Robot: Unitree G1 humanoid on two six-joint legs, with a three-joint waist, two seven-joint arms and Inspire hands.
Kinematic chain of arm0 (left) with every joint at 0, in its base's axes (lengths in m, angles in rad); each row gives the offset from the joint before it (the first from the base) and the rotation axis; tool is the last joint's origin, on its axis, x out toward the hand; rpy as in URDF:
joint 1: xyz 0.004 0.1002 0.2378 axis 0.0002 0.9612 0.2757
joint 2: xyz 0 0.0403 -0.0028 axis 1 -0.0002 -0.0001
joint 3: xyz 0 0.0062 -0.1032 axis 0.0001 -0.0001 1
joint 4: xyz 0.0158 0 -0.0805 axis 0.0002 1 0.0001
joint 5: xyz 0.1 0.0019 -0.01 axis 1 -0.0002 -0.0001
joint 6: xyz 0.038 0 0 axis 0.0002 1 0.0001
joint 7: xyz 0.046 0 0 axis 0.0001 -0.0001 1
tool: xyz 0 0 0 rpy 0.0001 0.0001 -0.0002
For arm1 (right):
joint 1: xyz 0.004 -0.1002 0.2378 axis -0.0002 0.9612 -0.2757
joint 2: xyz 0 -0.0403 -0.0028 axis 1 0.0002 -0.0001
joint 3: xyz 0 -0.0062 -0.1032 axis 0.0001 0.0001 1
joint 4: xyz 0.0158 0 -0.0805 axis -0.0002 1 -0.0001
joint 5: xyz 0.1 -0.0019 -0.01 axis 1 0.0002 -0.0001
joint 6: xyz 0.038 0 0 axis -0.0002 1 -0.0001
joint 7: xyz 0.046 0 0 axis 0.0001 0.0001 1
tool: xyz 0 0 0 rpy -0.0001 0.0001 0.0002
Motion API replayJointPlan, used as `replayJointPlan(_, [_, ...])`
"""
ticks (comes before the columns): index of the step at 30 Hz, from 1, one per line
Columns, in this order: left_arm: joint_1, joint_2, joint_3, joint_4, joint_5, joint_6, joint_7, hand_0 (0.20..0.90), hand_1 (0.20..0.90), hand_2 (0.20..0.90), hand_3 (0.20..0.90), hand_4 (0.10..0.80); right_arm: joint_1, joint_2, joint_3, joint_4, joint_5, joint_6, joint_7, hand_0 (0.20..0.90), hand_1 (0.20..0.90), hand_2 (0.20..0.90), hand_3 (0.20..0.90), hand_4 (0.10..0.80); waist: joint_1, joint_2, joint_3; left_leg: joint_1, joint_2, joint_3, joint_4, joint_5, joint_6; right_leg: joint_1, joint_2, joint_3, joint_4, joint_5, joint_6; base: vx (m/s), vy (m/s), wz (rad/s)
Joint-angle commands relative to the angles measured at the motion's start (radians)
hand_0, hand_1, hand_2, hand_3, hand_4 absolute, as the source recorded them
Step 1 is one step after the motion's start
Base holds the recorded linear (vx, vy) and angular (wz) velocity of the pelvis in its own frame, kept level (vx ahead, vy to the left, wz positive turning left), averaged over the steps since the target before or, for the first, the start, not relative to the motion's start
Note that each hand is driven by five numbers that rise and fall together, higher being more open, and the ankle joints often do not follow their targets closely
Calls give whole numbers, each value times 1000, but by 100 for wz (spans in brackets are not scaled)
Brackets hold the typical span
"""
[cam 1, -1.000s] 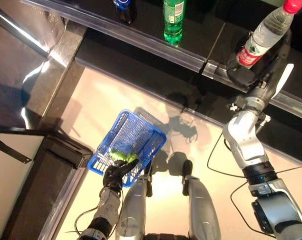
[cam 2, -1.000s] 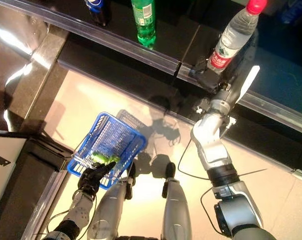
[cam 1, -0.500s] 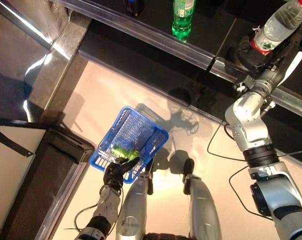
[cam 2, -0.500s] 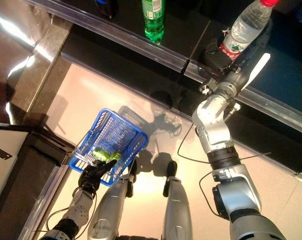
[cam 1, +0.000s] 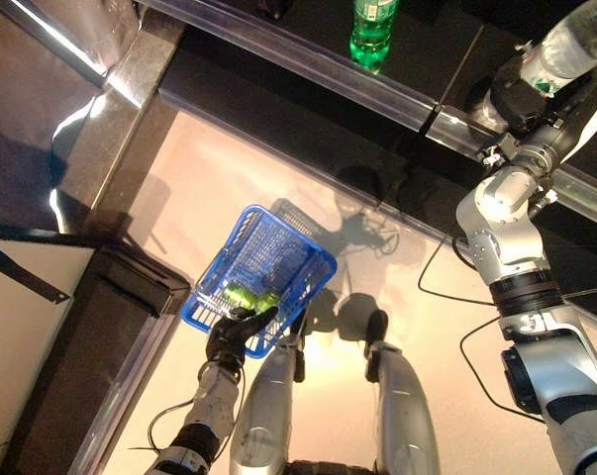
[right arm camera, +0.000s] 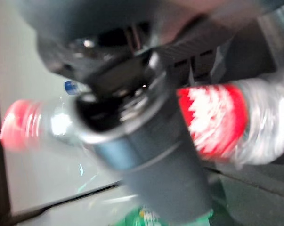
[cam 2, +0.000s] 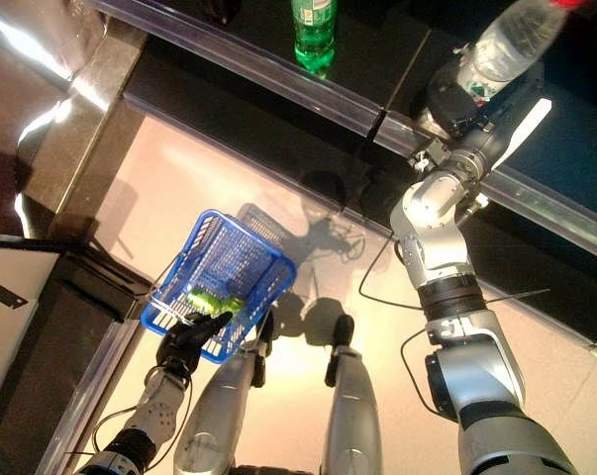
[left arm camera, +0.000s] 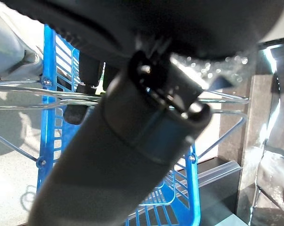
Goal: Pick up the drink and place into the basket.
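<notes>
Closing right hand fingers round the water bottle, cap tilted up-right, left hand clasping blue basket

The right hand has begun closing on the water bottle.

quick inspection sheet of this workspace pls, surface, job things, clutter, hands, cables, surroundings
surface: pale floor below, dark shelf along the far side
job's things: clear water bottle with a red label, standing on the shelf; blue basket low over the floor
clutter: green bottle lying in the basket; green bottle standing on the shelf
robot hands: right robot hand closing round the water bottle; left robot hand curled on the basket's near rim
cables: the robot's own only
surroundings: glossy dark counter far left, dark cabinet near left
</notes>
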Motion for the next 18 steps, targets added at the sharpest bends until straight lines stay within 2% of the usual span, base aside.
replayJointPlan(1, [109,71,-19,-65,-15,-48,-21,300,300,300,200,100,-156,-139,-16,-112,-56,-88,-19,300,300,300,200,100,6,9,-18,-44,-45,-60,127,-60,17,31,-4,-49,-53,41,-24,0,0,0])
replayJointPlan(4, [109,67,-13,-74,-49,-58,-30,300,300,300,200,100,-153,-148,-20,-115,-54,-88,-16,300,300,300,200,100,4,11,-18,-48,-46,-59,146,-67,18,28,-7,-48,-35,33,-27,-21,26,0])
replayJointPlan(6, [113,60,6,-88,-140,-82,-40,300,300,300,200,100,-141,-155,-26,-127,-54,-91,-19,300,300,300,200,100,3,12,-18,-45,-47,-58,155,-70,18,30,-8,-46,-25,25,-30,-35,47,-1])
replayJointPlan(9, [124,54,76,-140,-244,-112,-73,300,300,300,200,100,-108,-143,-50,-168,-82,-93,-13,300,300,300,200,100,2,14,-18,-27,-47,-63,167,-69,14,49,-9,-47,-10,8,-35,-34,47,-2])
replayJointPlan(15, [129,73,119,-252,-215,-135,-89,300,300,300,200,100,-33,-132,-93,-301,-123,-68,36,300,300,300,200,100,-6,16,-18,42,-45,-66,169,-63,7,117,-15,-46,6,-16,-43,1,53,2])
replayJointPlan(18, [152,97,158,-360,-189,-130,-89,300,300,300,200,100,41,-116,-101,-463,-174,-37,138,300,300,300,200,100,-12,21,-18,112,-47,-65,150,-53,3,183,-18,-42,5,-30,-48,7,95,3])
